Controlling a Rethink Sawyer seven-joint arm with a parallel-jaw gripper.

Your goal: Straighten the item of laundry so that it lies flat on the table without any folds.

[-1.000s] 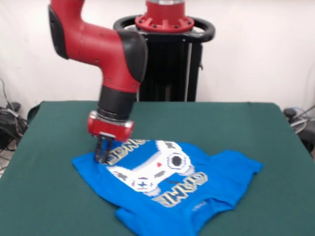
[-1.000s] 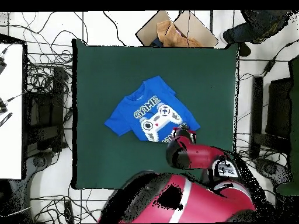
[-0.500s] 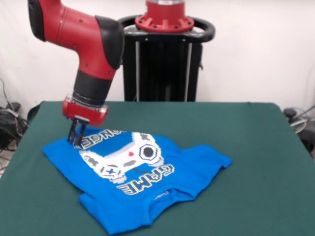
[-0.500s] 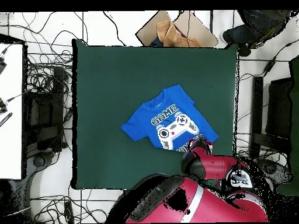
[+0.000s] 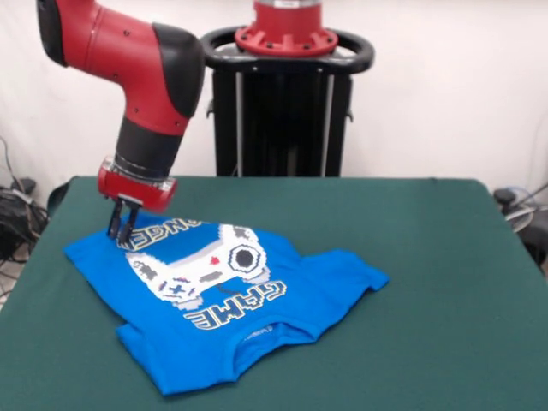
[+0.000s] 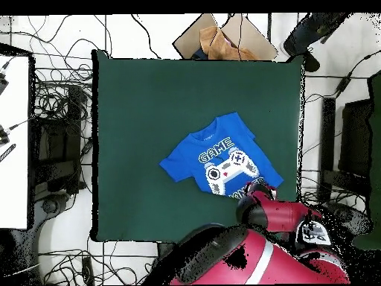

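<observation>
You have a soft, bright blue shirt (image 5: 257,300) lying on the table (image 5: 428,257), whose matte dark green cover looks like felt. The shirt is thin knit cloth, spread print-side up, with a blocky white-grey controller print (image 5: 201,265) in the middle and yellow-white "GAME" lettering (image 5: 235,304) below it in the front view. Its long axis runs diagonally: in the front view the collar end sits toward the near edge and the hem end toward the far left, where the gripper (image 5: 122,227) is. 1 sleeve (image 5: 355,274) pokes out to the right, and the near edge by the collar is rumpled with a low fold. In the overhead view the shirt (image 6: 216,160) sits right of the table's (image 6: 149,112) centre, closer to the robot's side, tilted. The gripper's 2 dark fingers are pressed close together and reach down to the shirt's hem corner, apparently pinching the cloth there. The arm (image 5: 145,77) is glossy red with black joints, bent over that corner.
</observation>
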